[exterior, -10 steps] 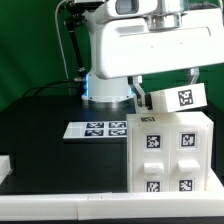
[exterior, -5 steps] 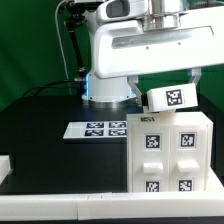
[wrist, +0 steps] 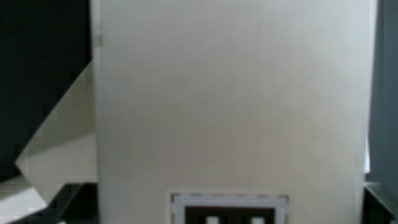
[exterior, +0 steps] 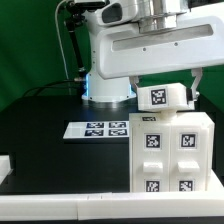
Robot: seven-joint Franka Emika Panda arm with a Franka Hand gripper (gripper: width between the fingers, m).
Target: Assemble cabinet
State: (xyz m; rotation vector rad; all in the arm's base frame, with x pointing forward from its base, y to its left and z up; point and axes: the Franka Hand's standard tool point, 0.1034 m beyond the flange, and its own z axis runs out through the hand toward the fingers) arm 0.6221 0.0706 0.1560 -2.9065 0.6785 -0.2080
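Observation:
The cabinet is a big white box with square black-and-white tags on its front, standing at the exterior view's lower right. My gripper is just above its top, shut on a small white tagged part. Dark fingers show at the part's sides. The part sits on a short post on the cabinet's top. In the wrist view the white part fills most of the picture, with a tag near the gripper. The fingertips are mostly hidden there.
The marker board lies flat on the black table, to the exterior view's left of the cabinet. The arm's white base stands behind it. A white object shows at the left edge. A green curtain is behind.
The held part has turned about its upright post, staying over the cabinet's top.

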